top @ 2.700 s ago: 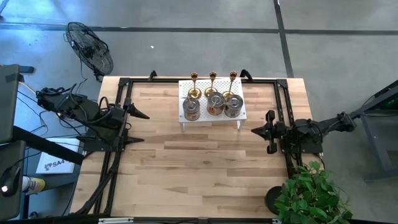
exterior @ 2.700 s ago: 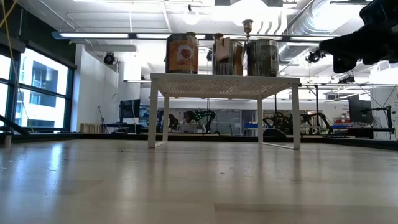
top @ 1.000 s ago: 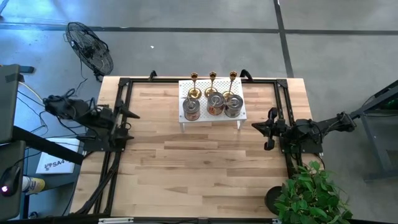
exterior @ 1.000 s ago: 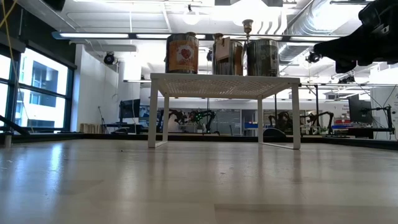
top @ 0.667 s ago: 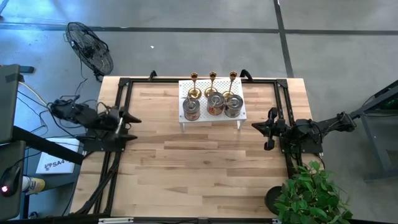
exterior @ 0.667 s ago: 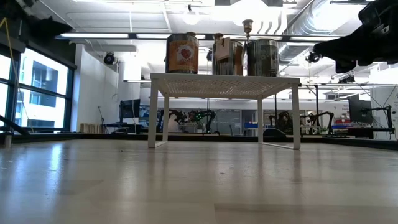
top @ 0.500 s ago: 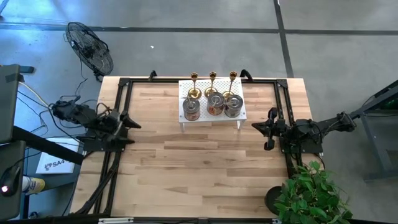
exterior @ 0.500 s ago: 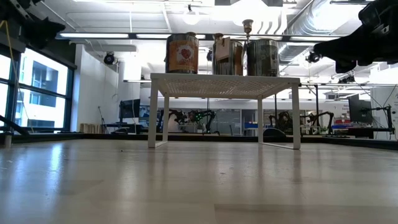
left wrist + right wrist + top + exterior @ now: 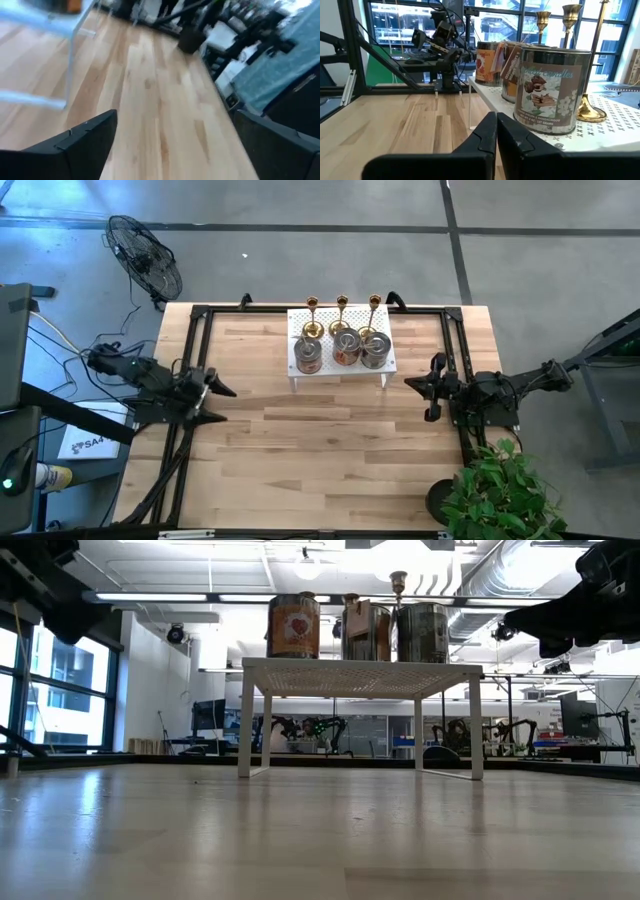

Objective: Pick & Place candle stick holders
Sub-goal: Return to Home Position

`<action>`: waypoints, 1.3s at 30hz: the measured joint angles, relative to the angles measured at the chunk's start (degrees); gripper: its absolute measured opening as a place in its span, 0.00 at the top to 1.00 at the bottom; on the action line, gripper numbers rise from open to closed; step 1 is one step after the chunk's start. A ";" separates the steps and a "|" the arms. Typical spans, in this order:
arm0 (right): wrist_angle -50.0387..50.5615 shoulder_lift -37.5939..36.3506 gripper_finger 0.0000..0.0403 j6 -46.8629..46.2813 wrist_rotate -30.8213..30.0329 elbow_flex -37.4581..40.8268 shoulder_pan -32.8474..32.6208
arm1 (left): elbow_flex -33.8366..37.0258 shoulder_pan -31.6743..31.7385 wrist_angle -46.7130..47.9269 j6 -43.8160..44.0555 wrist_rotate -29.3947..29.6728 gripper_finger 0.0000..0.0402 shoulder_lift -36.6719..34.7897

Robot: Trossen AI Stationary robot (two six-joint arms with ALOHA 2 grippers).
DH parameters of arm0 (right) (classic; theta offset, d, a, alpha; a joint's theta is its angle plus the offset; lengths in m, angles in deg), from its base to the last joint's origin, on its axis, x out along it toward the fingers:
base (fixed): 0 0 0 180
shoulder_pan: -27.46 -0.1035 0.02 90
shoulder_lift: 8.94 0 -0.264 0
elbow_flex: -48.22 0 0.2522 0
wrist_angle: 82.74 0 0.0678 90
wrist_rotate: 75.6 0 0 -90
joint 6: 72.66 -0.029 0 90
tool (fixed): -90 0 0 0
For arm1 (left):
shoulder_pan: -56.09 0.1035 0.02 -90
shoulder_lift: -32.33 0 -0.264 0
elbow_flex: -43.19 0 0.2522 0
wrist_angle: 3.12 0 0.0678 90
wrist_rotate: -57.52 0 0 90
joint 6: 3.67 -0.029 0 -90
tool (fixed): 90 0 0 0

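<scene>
While both arms keep to the sides, a broad stretch of wooden table (image 9: pixel 330 460) lies open across the lower half of the high view, crowded only at the lower right corner by a potted plant (image 9: pixel 495 490). At the middle left, the left gripper (image 9: pixel 220 404) hangs just inside the table's edge, its fingers spread wide with nothing between them. Well apart from it at the middle right, the right gripper (image 9: pixel 412 388) points inward with its fingers pressed together on nothing. A black rail (image 9: pixel 260 309) runs along the top edge of the boards, with others down both sides. Just below that top rail, at top centre, stands the white rack (image 9: pixel 296 322). On it three silvery tins (image 9: pixel 346 348) sit side by side in the nearer row, and three gold candle stick holders (image 9: pixel 342 313) stand upright in the row behind. Beyond the table, a fan (image 9: pixel 145 255) rests on the grey floor at upper left. The low view looks under the rack into a bright room of windows and ceiling lights. Compared with 2.7 seconds ago, the left gripper sits lower in the high view and the left arm (image 9: pixel 40 585) now darkens the low view's upper left corner. The right gripper has turned and shifted slightly, and the holders show no change.
</scene>
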 joint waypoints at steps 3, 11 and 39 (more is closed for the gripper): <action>0.00 0.00 0.99 0.00 -0.01 0.02 0.01 | 1.90 -0.02 -4.39 -3.82 -0.89 0.08 -0.20; -0.06 0.00 0.98 0.00 0.00 0.02 0.00 | 6.21 -0.02 -11.18 -15.89 -2.01 0.59 -0.10; -0.17 0.02 0.98 0.00 0.00 0.02 0.01 | 20.43 0.00 -37.89 -24.81 5.24 1.00 -0.11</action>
